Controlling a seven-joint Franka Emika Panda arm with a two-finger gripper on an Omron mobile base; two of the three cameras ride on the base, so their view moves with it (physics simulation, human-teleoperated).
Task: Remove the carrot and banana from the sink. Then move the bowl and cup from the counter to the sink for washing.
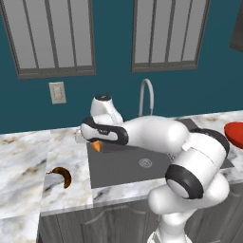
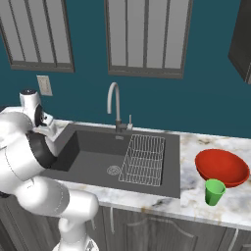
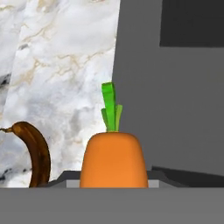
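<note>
My gripper [image 1: 94, 142] is shut on the orange carrot [image 1: 97, 146], holding it just above the left rim of the dark grey sink [image 1: 123, 167]. In the hand view the carrot [image 3: 113, 159] stands close up with its green top pointing away, over the line where the counter [image 3: 65, 65] meets the sink wall [image 3: 175, 109]. The brown banana [image 1: 62, 176] lies on the counter left of the sink, and its curve [image 3: 38, 154] shows beside the carrot. The red bowl [image 2: 221, 167] and green cup [image 2: 214, 191] stand on the counter right of the sink.
A curved steel faucet [image 2: 113, 105] rises behind the basin. A wire rack [image 2: 143, 159] lies in the sink's right half, near the round drain [image 2: 113, 170]. A wall outlet [image 1: 57, 92] sits above the left counter. My own arm stretches over the basin's left end.
</note>
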